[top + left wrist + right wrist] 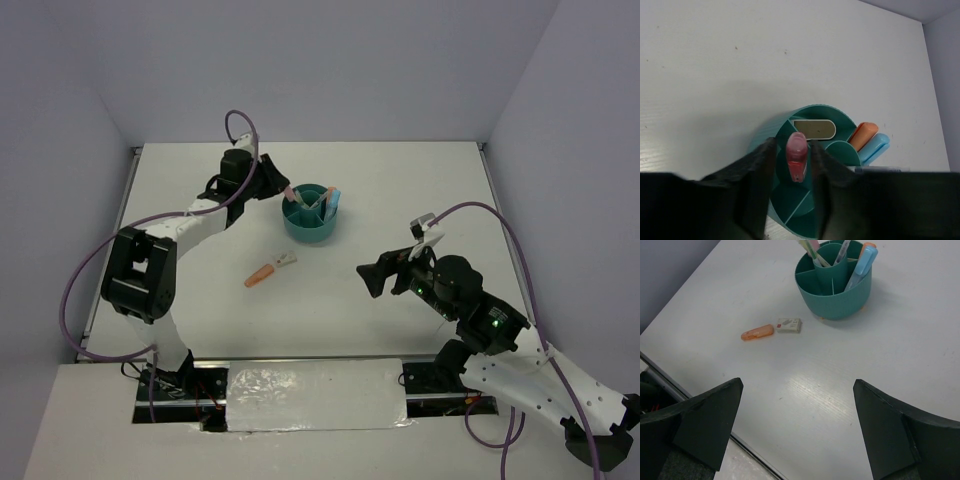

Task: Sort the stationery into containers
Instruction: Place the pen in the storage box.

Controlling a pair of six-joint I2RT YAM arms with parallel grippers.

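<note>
The right tool (797,386) hangs spread and empty over the near tabletop (920,340); hold it there, clear of the work. An orange cap (757,333) and a white eraser (789,325) lie just beside each other, unsorted. Farther off, the left tool (792,145) stands over the organizer (835,302), jaws slightly parted around an upright pink pen (796,160) in a rim compartment. Spread the jaws fully before lifting, then rise straight up so neither finger drags the pen out. A gap shows on one side of the pen; contact on the other is unclear. Its lower end is hidden inside the compartment.
</note>
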